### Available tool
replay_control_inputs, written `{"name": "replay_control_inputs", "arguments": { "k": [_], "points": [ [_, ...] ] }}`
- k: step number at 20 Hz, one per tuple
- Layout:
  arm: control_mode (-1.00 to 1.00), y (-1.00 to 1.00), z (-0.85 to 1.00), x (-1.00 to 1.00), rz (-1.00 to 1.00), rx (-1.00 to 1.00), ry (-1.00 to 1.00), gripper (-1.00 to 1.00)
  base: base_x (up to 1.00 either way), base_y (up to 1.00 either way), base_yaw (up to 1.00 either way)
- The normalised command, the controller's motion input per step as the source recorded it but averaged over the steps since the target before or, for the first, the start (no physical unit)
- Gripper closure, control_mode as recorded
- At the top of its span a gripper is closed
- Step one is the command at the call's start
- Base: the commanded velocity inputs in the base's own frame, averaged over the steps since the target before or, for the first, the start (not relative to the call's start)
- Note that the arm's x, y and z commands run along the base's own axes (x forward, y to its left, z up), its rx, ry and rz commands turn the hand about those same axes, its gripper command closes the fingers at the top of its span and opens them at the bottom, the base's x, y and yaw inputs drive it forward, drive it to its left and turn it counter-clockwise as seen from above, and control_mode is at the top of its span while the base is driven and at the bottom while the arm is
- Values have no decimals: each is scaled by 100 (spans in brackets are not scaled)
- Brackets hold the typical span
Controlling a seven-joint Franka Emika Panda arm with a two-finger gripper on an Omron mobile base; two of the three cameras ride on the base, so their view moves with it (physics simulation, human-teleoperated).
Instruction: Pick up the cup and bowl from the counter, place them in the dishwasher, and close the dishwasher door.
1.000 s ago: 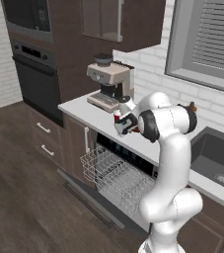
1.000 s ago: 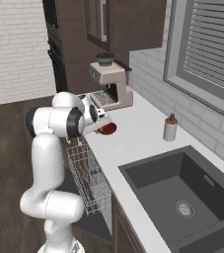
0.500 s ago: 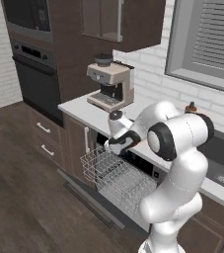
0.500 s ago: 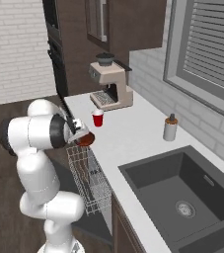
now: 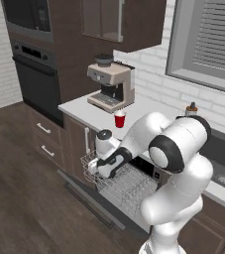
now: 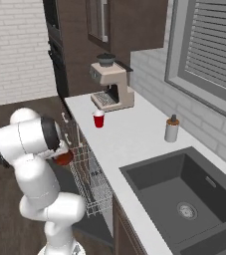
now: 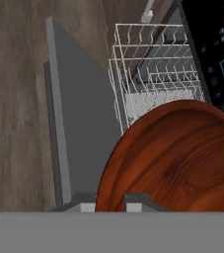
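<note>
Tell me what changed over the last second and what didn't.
The arm swung the bowl away from the counter, out and down over the pulled-out rack of the dishwasher; the gripper has its jaws shut on the bowl's rim throughout. Nothing was let go. The cup stays on the counter by the coffee machine, and the dishwasher door stays open.

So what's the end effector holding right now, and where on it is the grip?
The bowl, pinched at its rim by the end effector, above the rack.
</note>
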Motion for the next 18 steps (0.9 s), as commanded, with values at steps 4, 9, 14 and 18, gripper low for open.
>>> {"name": "replay_control_inputs", "arguments": {
  "k": [4,9,14,18],
  "points": [
    [-100,23,-100,45,0,0,5,100,0,0,0],
    [-100,-2,-100,37,0,-5,0,100,0,0,0],
    [-100,-15,-79,0,0,-11,-9,100,0,0,0],
    [-100,-40,-21,22,-4,-4,-3,100,0,0,0]
  ]
}}
